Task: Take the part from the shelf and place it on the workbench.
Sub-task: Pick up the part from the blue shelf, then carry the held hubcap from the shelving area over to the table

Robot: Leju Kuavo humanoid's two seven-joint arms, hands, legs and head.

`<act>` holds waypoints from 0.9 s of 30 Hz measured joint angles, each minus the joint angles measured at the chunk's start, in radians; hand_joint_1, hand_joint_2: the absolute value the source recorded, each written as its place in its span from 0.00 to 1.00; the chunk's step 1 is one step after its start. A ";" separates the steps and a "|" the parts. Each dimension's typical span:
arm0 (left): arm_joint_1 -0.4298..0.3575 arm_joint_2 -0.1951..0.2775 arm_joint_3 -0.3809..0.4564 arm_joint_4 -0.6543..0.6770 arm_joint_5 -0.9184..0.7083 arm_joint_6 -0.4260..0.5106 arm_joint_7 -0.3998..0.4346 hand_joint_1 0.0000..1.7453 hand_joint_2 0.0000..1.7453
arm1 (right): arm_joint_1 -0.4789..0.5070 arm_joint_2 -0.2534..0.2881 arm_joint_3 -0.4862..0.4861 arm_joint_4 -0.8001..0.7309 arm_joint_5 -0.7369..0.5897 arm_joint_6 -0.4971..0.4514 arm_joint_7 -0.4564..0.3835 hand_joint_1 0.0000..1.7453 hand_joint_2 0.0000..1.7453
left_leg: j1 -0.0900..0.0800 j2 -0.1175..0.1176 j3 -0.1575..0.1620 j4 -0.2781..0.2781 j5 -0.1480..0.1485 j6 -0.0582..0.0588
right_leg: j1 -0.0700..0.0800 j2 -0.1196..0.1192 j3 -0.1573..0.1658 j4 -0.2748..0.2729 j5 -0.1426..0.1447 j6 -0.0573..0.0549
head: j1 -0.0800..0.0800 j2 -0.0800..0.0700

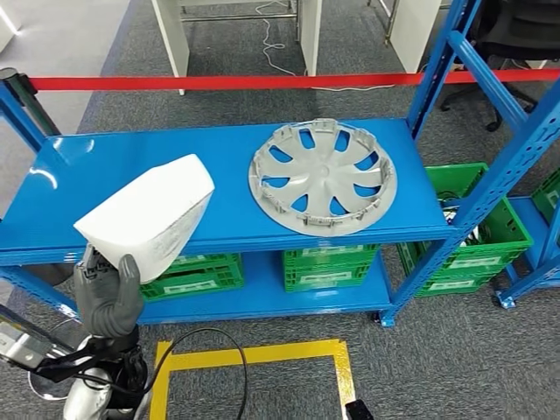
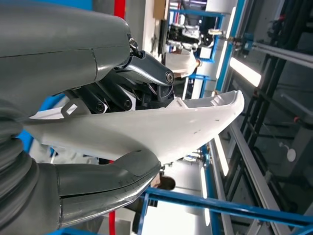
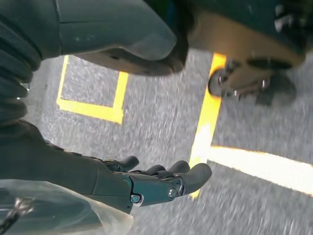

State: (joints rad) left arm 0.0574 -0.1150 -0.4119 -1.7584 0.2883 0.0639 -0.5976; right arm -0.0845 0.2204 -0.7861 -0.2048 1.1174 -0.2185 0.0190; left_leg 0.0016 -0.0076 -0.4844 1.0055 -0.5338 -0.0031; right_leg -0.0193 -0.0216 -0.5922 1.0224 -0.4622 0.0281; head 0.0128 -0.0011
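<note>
The left hand (image 1: 108,293) is grey and rubbery, with its thick thumb and dark fingers (image 2: 147,66) closed around one smooth white plastic part (image 1: 149,214). The part is wedge-shaped, and it is held up in front of the front left edge of the shiny blue metal shelf (image 1: 79,184). One round silver wheel cover (image 1: 322,175) with curved spokes lies flat near the shelf's right end. Stacks of green plastic crates (image 1: 330,265) sit below. The right hand (image 3: 155,181) hangs over the grey carpet, fingers loosely apart, holding nothing.

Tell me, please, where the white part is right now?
In the head view the white part is held up by the left hand, in front of the blue shelf's left end, left of the wheel cover.
</note>
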 joint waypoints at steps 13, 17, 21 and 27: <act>0.011 -0.004 0.005 -0.006 -0.003 -0.031 0.002 1.00 1.00 | 0.001 0.006 -0.007 0.004 -0.037 0.124 -0.035 0.00 1.00 | -0.005 0.003 -0.143 0.008 0.113 0.028 | 0.002 0.022 0.108 0.036 -0.089 0.011 | 0.006 0.000; 0.010 -0.004 0.005 -0.006 0.012 -0.051 0.001 1.00 1.00 | 0.005 0.008 -0.008 0.007 -0.037 0.159 -0.035 0.00 1.00 | -0.004 0.004 -0.156 0.011 0.140 0.005 | 0.007 0.023 0.129 -0.045 -0.101 -0.007 | 0.005 0.000; 0.010 -0.003 0.005 -0.004 0.045 -0.080 0.001 1.00 1.00 | 0.006 0.013 -0.010 0.011 -0.038 0.172 -0.028 0.00 1.00 | 0.003 0.004 -0.195 0.152 -0.018 -0.017 | 0.004 0.011 0.088 -0.045 -0.056 -0.031 | -0.002 0.000; 0.008 -0.004 0.007 0.001 0.063 -0.107 0.005 1.00 1.00 | 0.000 0.017 -0.011 0.011 -0.037 0.170 -0.028 0.00 1.00 | 0.005 0.004 -0.074 0.151 0.003 -0.017 | 0.006 0.004 -0.004 -0.015 -0.001 -0.026 | -0.003 0.000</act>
State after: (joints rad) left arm 0.0650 -0.1194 -0.4052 -1.7576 0.3510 -0.0428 -0.5925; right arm -0.0847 0.2378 -0.7970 -0.1938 1.0802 -0.0481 -0.0093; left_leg 0.0070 -0.0035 -0.5583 1.1566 -0.5303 -0.0205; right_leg -0.0132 -0.0181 -0.5958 1.0069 -0.4632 0.0023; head 0.0100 -0.0011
